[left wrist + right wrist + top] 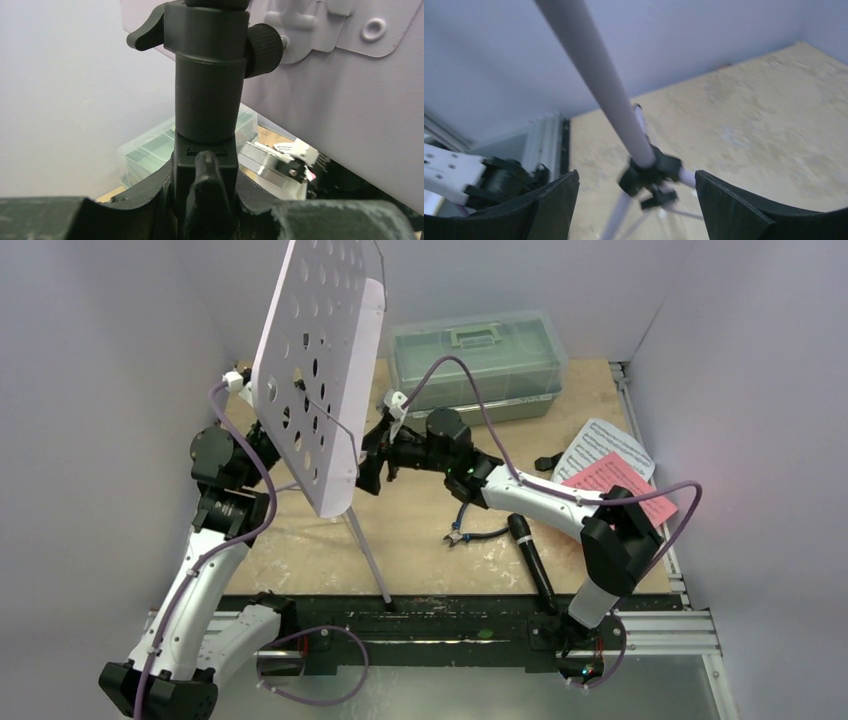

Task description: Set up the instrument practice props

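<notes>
The music stand [318,370] leans over the left-middle of the table [420,525] in the top view, one leg reaching the near edge, while the pink sheet [622,488], white sheet [598,445] and microphone [530,558] lie well apart at the right, probably awaiting their turn. From the left wrist, the left gripper [205,197] appears clamped on the stand's black neck just under the desk, steadying it. From the right wrist, the right gripper [636,200] is spread wide with the lilac pole [594,65] between its fingers, touching neither, so the left alone holds the stand.
</notes>
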Tool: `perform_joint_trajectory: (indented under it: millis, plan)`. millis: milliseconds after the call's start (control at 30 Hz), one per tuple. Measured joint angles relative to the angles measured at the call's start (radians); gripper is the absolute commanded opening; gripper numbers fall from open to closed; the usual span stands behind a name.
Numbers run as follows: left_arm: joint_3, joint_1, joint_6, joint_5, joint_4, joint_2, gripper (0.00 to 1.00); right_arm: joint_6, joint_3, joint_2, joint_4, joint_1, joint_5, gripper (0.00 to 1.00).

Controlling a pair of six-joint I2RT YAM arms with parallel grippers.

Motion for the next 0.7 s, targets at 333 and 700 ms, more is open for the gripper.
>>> perform_joint_trajectory:
  millis: [333,700]
  plan:
    - [0.0,0.0,0.014,-0.019,-0.069,-0.061,0.0,0.262,0.093,0.089,0.237,0.117,0.055,0.71]
    - [0.0,0.006,0.004,-0.035,-0.069,-0.068,0.0,0.162,0.186,0.125,0.219,0.225,0.402,0.08]
